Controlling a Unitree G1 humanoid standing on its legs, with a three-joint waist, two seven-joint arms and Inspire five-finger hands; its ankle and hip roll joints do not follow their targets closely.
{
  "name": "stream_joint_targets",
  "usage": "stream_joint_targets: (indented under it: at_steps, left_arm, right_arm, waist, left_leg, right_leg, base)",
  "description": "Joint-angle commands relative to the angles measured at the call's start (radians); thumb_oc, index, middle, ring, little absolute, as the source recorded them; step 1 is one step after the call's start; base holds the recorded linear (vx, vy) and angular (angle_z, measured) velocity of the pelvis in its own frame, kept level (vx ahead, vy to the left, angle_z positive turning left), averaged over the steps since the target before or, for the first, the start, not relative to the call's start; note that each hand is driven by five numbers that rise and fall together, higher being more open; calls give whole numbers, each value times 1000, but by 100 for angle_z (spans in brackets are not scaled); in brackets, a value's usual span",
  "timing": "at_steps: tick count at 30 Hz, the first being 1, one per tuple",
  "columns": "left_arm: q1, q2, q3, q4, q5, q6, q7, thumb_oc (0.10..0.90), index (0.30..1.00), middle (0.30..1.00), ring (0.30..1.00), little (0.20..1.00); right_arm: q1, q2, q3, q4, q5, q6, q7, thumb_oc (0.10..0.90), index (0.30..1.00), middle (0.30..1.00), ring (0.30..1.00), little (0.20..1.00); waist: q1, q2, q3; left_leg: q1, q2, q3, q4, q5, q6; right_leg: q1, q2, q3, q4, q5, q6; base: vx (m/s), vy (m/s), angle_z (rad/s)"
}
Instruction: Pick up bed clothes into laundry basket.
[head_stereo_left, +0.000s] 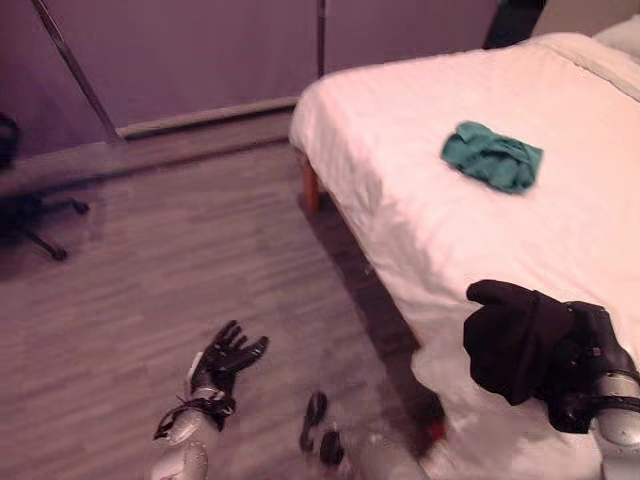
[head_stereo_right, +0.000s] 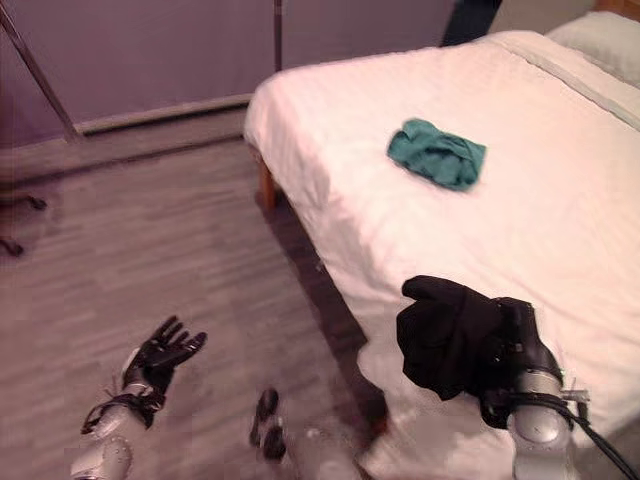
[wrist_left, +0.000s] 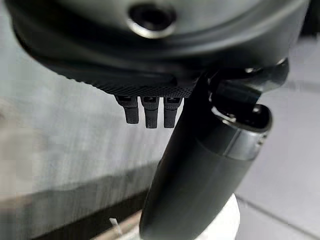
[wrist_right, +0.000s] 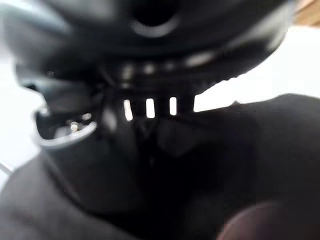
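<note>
A black garment (head_stereo_left: 510, 340) hangs over the near edge of the white bed (head_stereo_left: 400, 120), bunched in my right hand (head_stereo_left: 588, 362), whose fingers are curled into it. In the right wrist view the same dark cloth (wrist_right: 240, 165) lies against the palm. A crumpled green garment (head_stereo_left: 492, 156) lies farther back on the bed, well beyond that hand. My left hand (head_stereo_left: 226, 360) hovers low over the wooden floor to the left of the bed, fingers spread and holding nothing. The left wrist view shows its thumb (wrist_left: 200, 170) and straight fingers (wrist_left: 147, 111).
The bed's corner and a wooden leg (head_stereo_left: 311, 188) stand at the middle. A pillow (head_stereo_right: 600, 35) lies at the far right. An office chair base (head_stereo_left: 40, 215) and the slanted edge of a sliding door stand at the far left by the wall.
</note>
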Motion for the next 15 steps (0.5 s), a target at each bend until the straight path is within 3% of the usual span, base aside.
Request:
stream_joint_targets:
  at_steps: [1,2,3,4,5,6,7,8,10,11,12,13,14,15]
  left_arm:
    - [-187,165,57,-102,-9,-112,-36,800,900,900,900,900]
    - [-202,165,48,-96,-35,-113,-37,800,900,900,900,900]
    - [-202,161,41,-99,-52,-113,-38,800,900,900,900,900]
    - [-193,163,36,-92,-64,-105,-45,800,900,900,900,900]
    - [-183,164,26,-81,-56,-101,-34,800,900,900,900,900]
    - [-185,166,24,-81,-56,-101,-33,800,900,900,900,900]
    - [-138,164,43,-87,-76,-88,-33,800,900,900,900,900]
    - [-106,159,56,-81,-82,-82,-32,800,900,900,900,900]
    - [-61,157,66,-60,-65,-79,-32,800,900,900,900,900]
    - [-44,156,78,-48,-65,-82,-35,800,900,900,900,900]
    - [-44,156,79,-48,-65,-82,-35,800,900,900,900,900]
    - [-20,154,86,-25,-61,-88,-31,800,900,900,900,900]
    - [-14,156,86,-16,-55,-93,-33,800,900,900,900,900]
    - [-14,156,86,-16,-55,-93,-33,800,900,900,900,900]
  right_arm:
    - [-78,-32,-67,-98,29,-85,-84,400,300,300,300,300]
    - [-66,-37,-82,-108,41,-89,-100,400,300,300,300,300]
    - [-72,-40,-82,-111,48,-88,-115,400,300,300,300,300]
    - [-81,-49,-88,-115,66,-91,-137,400,300,300,300,300]
    - [-90,-59,-88,-108,75,-91,-156,400,300,300,300,300]
    - [-91,-57,-89,-105,76,-92,-158,400,300,300,300,300]
    - [-109,-69,-81,-90,85,-87,-165,400,300,300,300,300]
    - [-124,-81,-77,-89,88,-89,-168,400,300,300,300,300]
    - [-154,-97,-66,-92,95,-100,-177,400,300,300,300,300]
    - [-166,-102,-55,-93,96,-114,-180,400,300,300,300,300]
    - [-167,-102,-55,-93,96,-115,-180,400,300,300,300,300]
    - [-177,-107,-49,-105,104,-130,-175,400,300,300,300,300]
    - [-185,-109,-41,-112,105,-136,-167,400,300,300,300,300]
    - [-185,-108,-41,-112,105,-136,-167,400,300,300,300,300]
  waist:
    - [-67,-89,-51]
    - [-92,-93,-48]
    - [-93,-103,-41]
    - [-87,-133,-27]
    - [-58,-171,-13]
    - [-55,-169,-7]
    - [-8,-197,3]
    - [18,-207,4]
    - [58,-214,7]
    - [74,-210,6]
    - [76,-211,6]
    - [102,-198,2]
    - [117,-193,2]
    - [118,-194,2]
  left_leg:
    - [41,264,65,86,263,-108]
    - [-41,331,101,310,366,-188]
    - [-98,381,135,404,426,-193]
    - [-186,435,205,587,510,-193]
    - [-266,491,181,709,566,-193]
    - [-276,504,178,733,560,-193]
    - [-348,583,125,762,521,-148]
    - [-395,588,91,735,499,-119]
    - [-462,554,27,649,451,-85]
    - [-458,533,12,548,421,-65]
    - [-453,532,16,545,422,-65]
    - [-432,489,-61,225,375,-30]
    - [-422,446,-115,99,359,-24]
    - [-418,444,-112,92,363,-24]
  right_leg:
    - [84,-122,120,-61,97,370]
    - [107,-115,125,-63,79,342]
    - [148,-121,142,-71,62,331]
    - [188,-126,142,-91,55,288]
    - [243,-128,191,-113,34,263]
    - [245,-118,191,-118,35,255]
    - [303,-98,253,-148,25,238]
    - [322,-92,306,-158,26,239]
    - [355,-91,390,-164,18,249]
    - [364,-93,434,-170,12,264]
    - [365,-94,436,-170,12,265]
    - [373,-115,518,-143,-1,300]
    - [379,-118,562,-138,-19,310]
    - [379,-119,563,-138,-19,310]
  base:
    - [266,-59,31]
    - [396,-42,55]
    - [332,-107,48]
    - [329,-115,-14]
    - [169,-122,-48]
    - [389,-119,-83]
    - [350,-8,-123]
    - [459,62,-150]
    - [277,178,-187]
    - [188,157,-141]
    - [319,396,-81]
    - [356,410,-74]
    - [355,410,-100]
    - [267,240,-111]
